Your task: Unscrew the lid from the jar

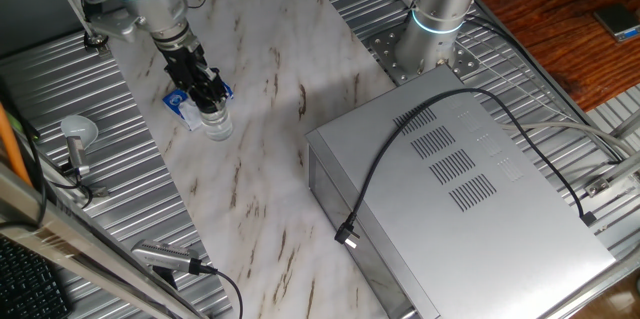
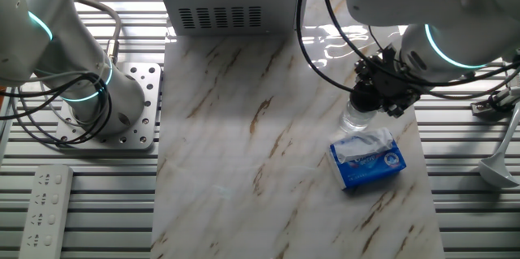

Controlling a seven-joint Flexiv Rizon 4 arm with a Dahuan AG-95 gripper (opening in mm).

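Observation:
The small clear jar [image 1: 218, 125] stands upright on the marble tabletop, next to a blue-and-white packet [image 1: 181, 102]. My gripper [image 1: 209, 100] comes down from above and its black fingers are closed around the jar's top, where the black lid sits. The lid is almost fully hidden between the fingers. In the other fixed view the gripper [image 2: 367, 99] covers the top of the jar [image 2: 354, 120], and the packet [image 2: 367, 160] lies just in front of the jar.
A large grey metal box [image 1: 450, 189] with a black cable [image 1: 395, 154] over it fills the right side. A second arm's base [image 1: 430, 34] stands behind it. A white disc on a metal stem [image 1: 78, 132] is at the left. A power strip [image 2: 45, 202] lies on the ribbed surface.

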